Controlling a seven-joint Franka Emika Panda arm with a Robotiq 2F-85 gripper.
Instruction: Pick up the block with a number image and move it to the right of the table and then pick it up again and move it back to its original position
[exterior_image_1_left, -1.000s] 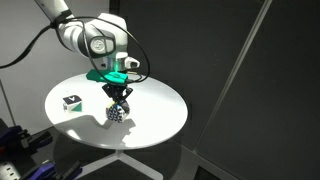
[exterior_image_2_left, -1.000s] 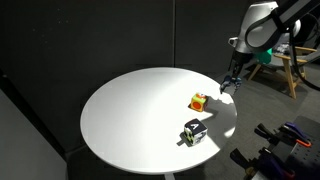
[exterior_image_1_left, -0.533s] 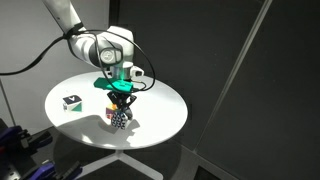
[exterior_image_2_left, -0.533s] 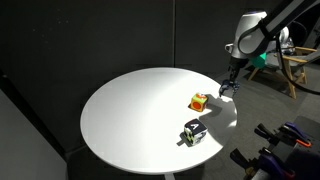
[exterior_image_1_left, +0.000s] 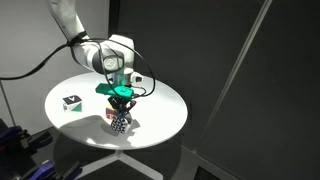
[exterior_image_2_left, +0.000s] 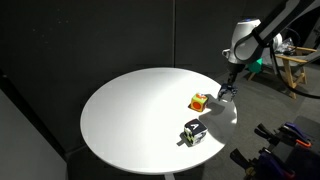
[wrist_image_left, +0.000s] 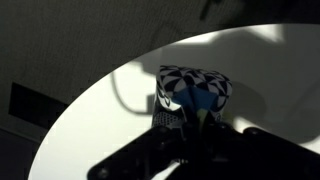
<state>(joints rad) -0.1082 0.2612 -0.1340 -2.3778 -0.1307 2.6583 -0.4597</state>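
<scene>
My gripper (exterior_image_1_left: 120, 106) is shut on the block with a number image (exterior_image_1_left: 119, 121), a small cube with light blue and white faces and dark markings. In the wrist view the block (wrist_image_left: 195, 88) sits between the dark fingers (wrist_image_left: 186, 122). I hold it low over the round white table (exterior_image_1_left: 160, 110), near its edge; I cannot tell if it touches the top. In an exterior view the gripper (exterior_image_2_left: 228, 91) is at the table's (exterior_image_2_left: 130, 110) right edge and the block is too small to make out.
A red-and-yellow cube (exterior_image_2_left: 199, 101) lies close beside the gripper. A white cube with a black top (exterior_image_1_left: 72, 101) (exterior_image_2_left: 193, 131) lies further off on the table. A wooden chair (exterior_image_2_left: 285, 70) stands beyond the table.
The gripper has moved a little sideways and downward with the block still held. The other two cubes have not moved.
</scene>
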